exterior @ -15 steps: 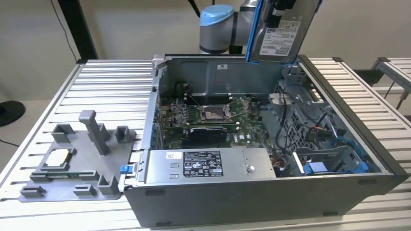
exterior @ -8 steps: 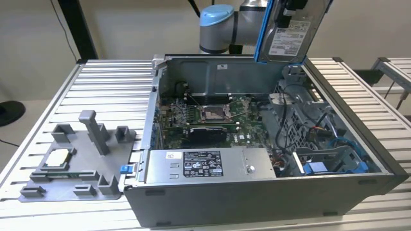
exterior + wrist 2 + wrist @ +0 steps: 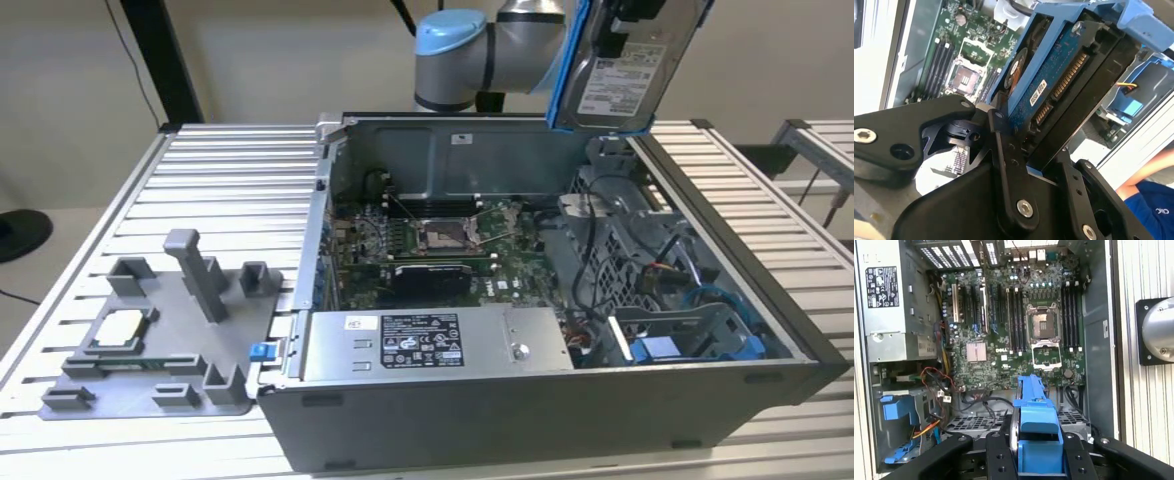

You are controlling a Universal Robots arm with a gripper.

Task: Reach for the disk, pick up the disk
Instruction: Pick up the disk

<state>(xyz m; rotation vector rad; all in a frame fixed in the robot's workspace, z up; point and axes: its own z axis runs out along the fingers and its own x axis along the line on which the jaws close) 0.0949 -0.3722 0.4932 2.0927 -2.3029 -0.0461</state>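
The disk (image 3: 617, 78), a silver drive with a white label in a bright blue bracket, hangs upright high above the back right corner of the open computer case (image 3: 534, 420). My gripper (image 3: 625, 22) is shut on it from above. In the second wrist view the disk's blue circuit board and connector (image 3: 1056, 85) sit between my black fingers (image 3: 1004, 150). In the first wrist view the blue bracket (image 3: 1036, 422) stands clamped in my gripper (image 3: 1036, 452), with the motherboard (image 3: 1014, 335) far below it.
Inside the case lie a grey power supply box (image 3: 434, 343) with a black label, cables, and a blue drive bay (image 3: 694, 345). A grey fixture (image 3: 154, 340) holding a small silver chip (image 3: 120, 325) sits on the slatted table at the exterior view's left. A person's blue sleeve (image 3: 1151, 210) is nearby.
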